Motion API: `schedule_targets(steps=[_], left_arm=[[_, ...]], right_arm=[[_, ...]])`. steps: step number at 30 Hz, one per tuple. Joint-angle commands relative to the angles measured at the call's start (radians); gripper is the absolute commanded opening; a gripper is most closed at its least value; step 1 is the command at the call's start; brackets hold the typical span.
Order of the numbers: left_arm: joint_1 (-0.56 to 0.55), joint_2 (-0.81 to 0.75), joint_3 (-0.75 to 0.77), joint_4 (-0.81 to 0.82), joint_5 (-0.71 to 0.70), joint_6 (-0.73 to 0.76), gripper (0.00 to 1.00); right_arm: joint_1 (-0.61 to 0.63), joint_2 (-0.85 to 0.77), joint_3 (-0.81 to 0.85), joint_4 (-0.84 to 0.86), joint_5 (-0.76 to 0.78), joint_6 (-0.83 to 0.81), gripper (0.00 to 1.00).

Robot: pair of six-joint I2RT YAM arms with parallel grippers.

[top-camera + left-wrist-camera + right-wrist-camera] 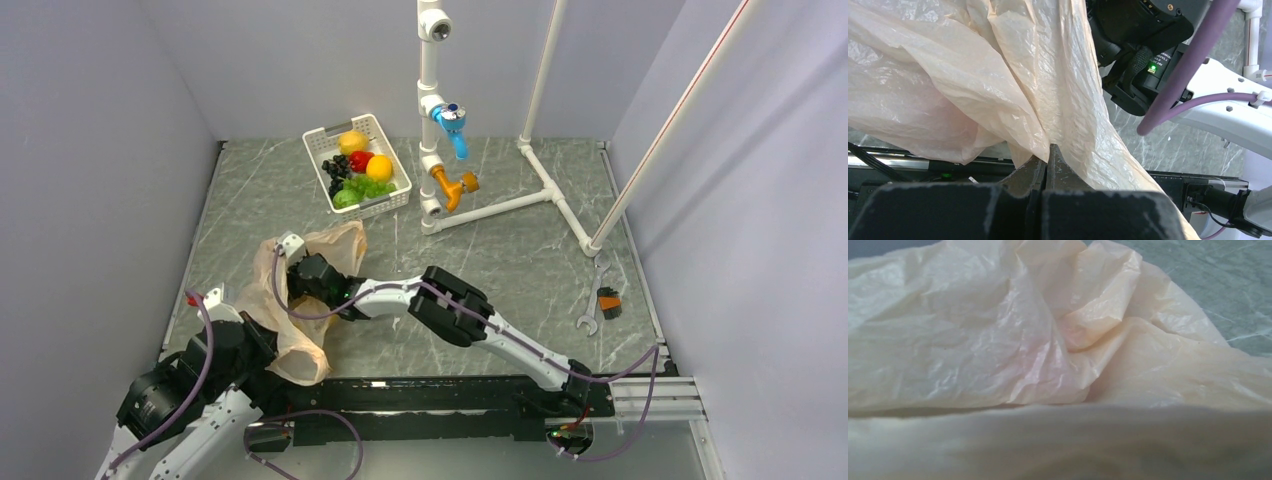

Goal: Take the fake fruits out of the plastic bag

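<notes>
1. Top external view: the plastic bag (335,245) lies crumpled at the lower left of the frame on the marbled table (520,270), between the 2 arms.
2. In the left wrist view, the left gripper (1046,162) has its jaws pressed together on a fold of the bag. The peach film fans up from the pinch toward the upper left.
3. The right gripper (305,268) reaches in from the lower right and sits against the bag's upper part. The right wrist view is filled with wrinkled film and a strip of table, so I cannot tell whether these jaws are apart or together.
4. Whether anything lies inside the bag cannot be made out in any view.
5. A white basket (385,205) stands at the upper centre, just behind the bag. It holds a red apple (361,160), a round green fruit (346,198) and a green grape bunch (368,186).
6. A black grape bunch (337,167), a lemon (352,141) and an orange fruit (379,167) share that basket.
7. A white pipe frame (430,150) rises right of the basket, and a wrench (592,305) lies at the right.
</notes>
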Motion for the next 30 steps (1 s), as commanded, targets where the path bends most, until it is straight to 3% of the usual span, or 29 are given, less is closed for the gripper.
schedule_targets(steps=[1, 10, 24, 30], left_arm=[[-0.001, 0.015, 0.000, 0.018, 0.010, 0.016, 0.00], [0.002, 0.016, 0.000, 0.020, 0.011, 0.019, 0.00], [0.003, 0.001, -0.002, 0.022, 0.010, 0.019, 0.00], [0.005, -0.005, 0.000, 0.019, 0.009, 0.017, 0.00]], right_arm=[[-0.019, -0.095, -0.080, 0.052, -0.020, -0.001, 0.55], [-0.022, -0.309, -0.318, 0.131, -0.045, 0.027, 0.20], [-0.022, -0.564, -0.658, 0.193, -0.090, 0.099, 0.01], [-0.010, -0.644, -0.748, 0.209, -0.141, 0.108, 0.00]])
